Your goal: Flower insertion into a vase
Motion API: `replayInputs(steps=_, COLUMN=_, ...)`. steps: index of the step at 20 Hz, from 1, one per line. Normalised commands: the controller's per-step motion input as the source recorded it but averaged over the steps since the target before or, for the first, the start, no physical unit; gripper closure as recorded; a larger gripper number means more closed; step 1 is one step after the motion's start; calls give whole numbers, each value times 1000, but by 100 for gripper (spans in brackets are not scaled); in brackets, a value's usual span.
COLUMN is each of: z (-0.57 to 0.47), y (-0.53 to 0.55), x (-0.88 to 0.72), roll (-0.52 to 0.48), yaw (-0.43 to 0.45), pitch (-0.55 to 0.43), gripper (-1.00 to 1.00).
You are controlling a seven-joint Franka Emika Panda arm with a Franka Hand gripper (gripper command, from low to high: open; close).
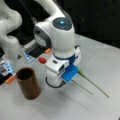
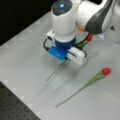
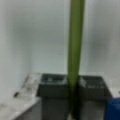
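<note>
Your claw (image 3: 72, 95) was closed on a green tulip stem (image 3: 74, 42): in the wrist view the two dark fingers (image 3: 53, 87) pressed against the stem from either side, and the stem ran straight away from them over the pale tabletop (image 3: 27, 45). In both front views the claw itself was hidden under the arm's white wrist and the blue block (image 1: 69, 72) on it, low over the tabletop. In a front view the held stem (image 1: 83, 87) stuck out from beneath that block, slanting above the surface.

The vase (image 1: 28, 82) stood upright a little way off from the claw, toward that front view's left. It was a plain reddish-brown cylinder with straight smooth sides and a dark mouth, and you had no flower in it that showed. So I judged the task only begun: one stem gripped, nothing inserted.

A second tulip (image 2: 86, 83) lay flat on the tabletop, apart from the claw toward a front view's right, its red head (image 2: 106, 71) pointing toward the arm's side, untouched.
</note>
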Motion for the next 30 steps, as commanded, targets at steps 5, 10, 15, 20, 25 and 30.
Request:
replayInputs(steps=5, z=339, y=55, x=-177, roll=3, yaw=-2, pitch=-153, gripper=100)
replayInputs(steps=10, z=252, y=35, x=-163, roll=63, yaw=37, pitch=-75, gripper=100)
replayInputs(steps=15, z=195, y=11, x=-136, roll=121, yaw=43, pitch=4, gripper=100)
replayInputs(steps=20, z=249, y=-4, x=-146, roll=105, yaw=38, pitch=60, gripper=100)
replayInputs(steps=25, z=113, y=-12, x=-208, roll=102, yaw=57, pitch=55, gripper=100)
replayInputs(steps=30, z=15, y=-7, x=-327, roll=121, yaw=105, pitch=28, gripper=100)
